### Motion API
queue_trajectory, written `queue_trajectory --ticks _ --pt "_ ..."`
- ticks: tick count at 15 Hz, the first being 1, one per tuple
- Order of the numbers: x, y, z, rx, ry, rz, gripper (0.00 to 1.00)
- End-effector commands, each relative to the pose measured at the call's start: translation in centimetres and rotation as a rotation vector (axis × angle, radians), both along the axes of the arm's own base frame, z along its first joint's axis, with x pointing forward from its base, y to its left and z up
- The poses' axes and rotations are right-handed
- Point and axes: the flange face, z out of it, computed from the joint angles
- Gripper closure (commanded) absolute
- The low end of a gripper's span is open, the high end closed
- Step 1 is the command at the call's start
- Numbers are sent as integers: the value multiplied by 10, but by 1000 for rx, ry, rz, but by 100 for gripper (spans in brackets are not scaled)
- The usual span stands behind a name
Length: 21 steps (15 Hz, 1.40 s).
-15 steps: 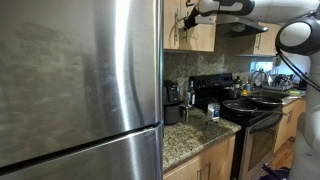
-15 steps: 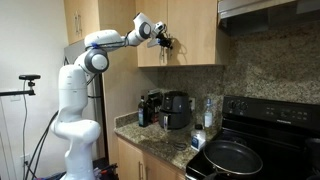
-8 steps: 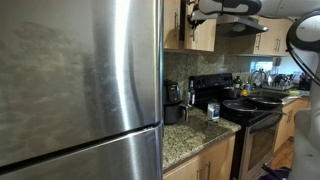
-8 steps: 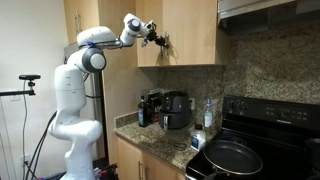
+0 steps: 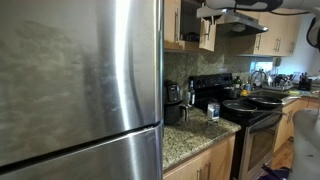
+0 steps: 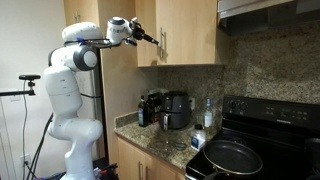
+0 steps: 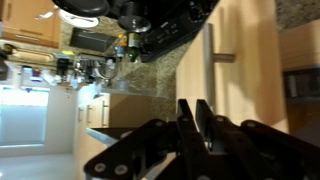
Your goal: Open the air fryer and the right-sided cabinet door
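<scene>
The right-sided cabinet door (image 6: pixel 190 32) is light-brown wood with a slim silver bar handle (image 6: pixel 163 45) on its left edge. It stands swung partly out from the cabinet; in an exterior view the cabinet door (image 5: pixel 207 32) shows a dark gap beside it. My gripper (image 6: pixel 152 37) is at the handle, high up. In the wrist view my gripper (image 7: pixel 195 108) is shut, fingers nearly together, and the handle (image 7: pixel 208 50) runs just beside the right finger. The air fryer (image 6: pixel 178 108), small and black, stands on the counter below with its drawer shut.
A steel fridge (image 5: pixel 80 80) fills one side. The black stove (image 6: pixel 275 108) carries a dark pan (image 6: pixel 232 155). Bottles flank the air fryer on the granite counter (image 6: pixel 160 145).
My arm has drawn back from the cabinet and the right-sided door has swung further out with it. The gripper has stayed shut.
</scene>
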Motion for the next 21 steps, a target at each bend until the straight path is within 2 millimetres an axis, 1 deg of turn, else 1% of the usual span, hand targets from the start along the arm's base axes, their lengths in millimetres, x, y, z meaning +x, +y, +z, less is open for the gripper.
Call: queue_trajectory --ticks 1,3,5,6,7,8,9,10,11,12,13,14,15,16,17,18,19,20,21 --pt "-84 -27 0 31 -12 -213 100" --pt "-132 -45 2 78 -18 -337 100" --pt "-178 -68 1 134 -49 -449 100" --pt "-198 -80 2 170 -82 -445 74" --pt "-209 -94 5 200 -111 -284 71" --pt "-222 -105 3 180 -106 -240 65" --pt "-234 -118 0 186 -119 -185 56" --pt "-238 -124 3 186 -126 -138 49" --pt "-233 -132 6 202 -132 -76 40" --pt "-226 -140 13 213 -142 -13 33" --pt "-215 -144 19 225 -150 52 24" --pt "-198 -143 23 244 -150 117 17" --pt "-185 -138 26 250 -147 185 8" --pt "-213 -143 25 253 -168 114 26" --pt "-200 -143 25 257 -167 153 16" --pt "-191 -141 24 255 -162 163 9" --pt "-185 -138 23 252 -157 165 1" --pt "-167 -141 17 287 -48 173 2" --pt "-148 -142 14 294 7 226 0"
